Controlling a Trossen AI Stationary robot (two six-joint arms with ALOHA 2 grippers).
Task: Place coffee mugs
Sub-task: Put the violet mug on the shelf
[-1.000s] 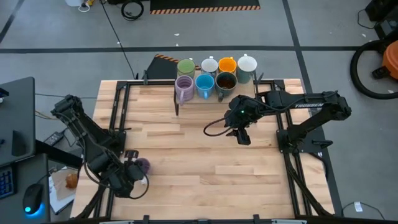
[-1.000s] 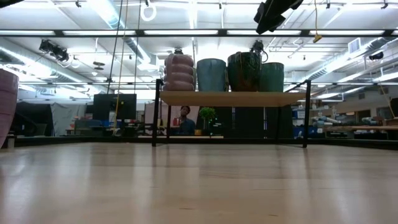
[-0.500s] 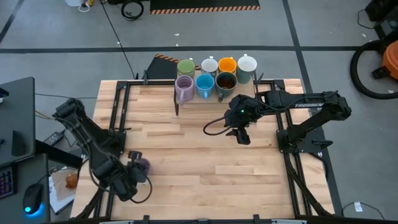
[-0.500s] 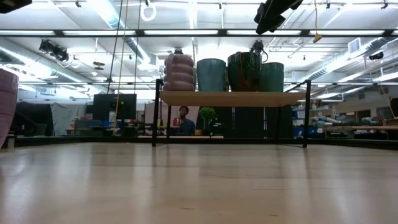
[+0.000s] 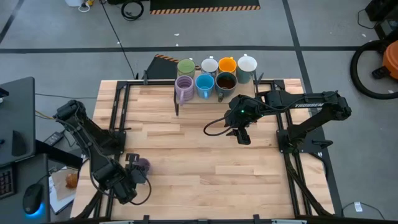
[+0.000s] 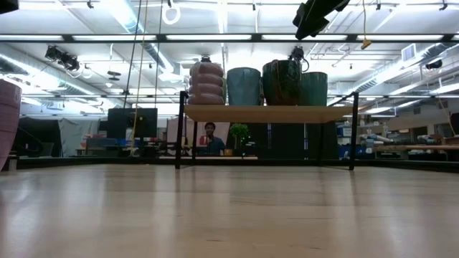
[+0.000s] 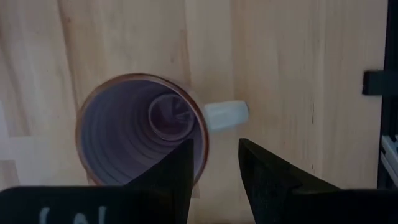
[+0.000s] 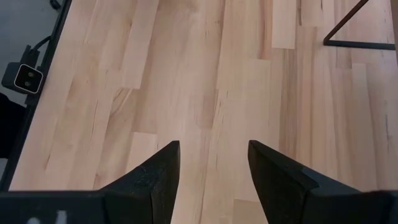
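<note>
A light purple coffee mug [image 7: 140, 134] stands upright on its base on the table's near left part [image 5: 142, 165]; its pale handle [image 7: 227, 115] sticks out sideways. My left gripper [image 7: 214, 146] hangs open just above it. One finger is over the rim beside the handle and the other is outside the wall. In the low view the mug [image 6: 7, 122] shows at the left edge. My right gripper [image 5: 242, 135] waits open above the table's middle, nothing between its fingers [image 8: 214, 146]. Several more coffee mugs [image 5: 214, 74] stand on the shelf at the far edge.
A wooden shelf on a black frame [image 6: 265, 113] stands at the table's far edge and carries purple, blue, dark brown, green, white and orange mugs. Black frame rails [image 5: 118, 112] run along the table's left and right sides. Bare tabletop [image 5: 205, 168] lies between the arms.
My left gripper has sunk a little toward the purple mug, still open. The mug has stayed where it was.
</note>
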